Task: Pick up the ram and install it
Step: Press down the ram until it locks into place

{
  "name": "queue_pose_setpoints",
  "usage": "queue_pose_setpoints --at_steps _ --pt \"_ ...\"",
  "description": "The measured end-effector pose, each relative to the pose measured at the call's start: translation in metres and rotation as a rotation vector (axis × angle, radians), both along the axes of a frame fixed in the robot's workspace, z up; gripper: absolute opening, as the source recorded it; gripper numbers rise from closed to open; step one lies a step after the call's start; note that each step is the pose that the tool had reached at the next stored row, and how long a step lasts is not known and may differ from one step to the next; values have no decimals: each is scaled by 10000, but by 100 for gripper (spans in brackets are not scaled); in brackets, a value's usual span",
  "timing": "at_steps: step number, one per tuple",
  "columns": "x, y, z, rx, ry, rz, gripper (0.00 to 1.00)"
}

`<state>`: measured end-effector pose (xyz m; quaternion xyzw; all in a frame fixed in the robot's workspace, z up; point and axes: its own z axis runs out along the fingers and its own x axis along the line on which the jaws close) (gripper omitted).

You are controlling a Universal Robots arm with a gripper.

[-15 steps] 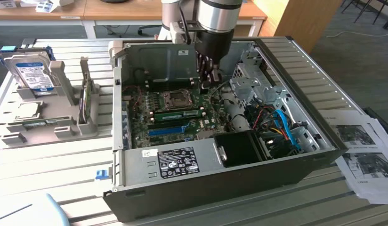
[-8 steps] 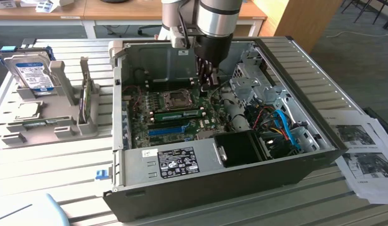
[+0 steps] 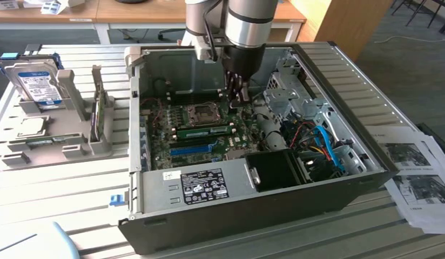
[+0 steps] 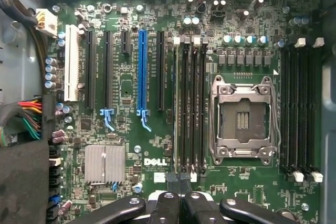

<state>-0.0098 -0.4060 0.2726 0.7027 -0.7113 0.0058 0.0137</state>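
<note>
The ram is a long green stick standing on edge in a memory slot beside the CPU socket, inside the open computer case. In the wrist view the ram appears edge-on as a thin pale line in the outermost slot of the black bank, between the socket and the blue slot. My gripper reaches down into the case, above the end of that slot bank on the exterior view's right. Its black fingertips are shut together with nothing visible between them.
A grey holder on the exterior view's left carries a silver hard drive. Printed papers lie at the right. Inside the case are a black shroud, blue cables and a metal drive cage close to the arm.
</note>
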Motion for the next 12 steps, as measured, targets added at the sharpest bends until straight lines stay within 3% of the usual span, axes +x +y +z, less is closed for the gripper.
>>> queue_pose_setpoints --at_steps 12 --pt "0 0 -133 -1 1 0 9"
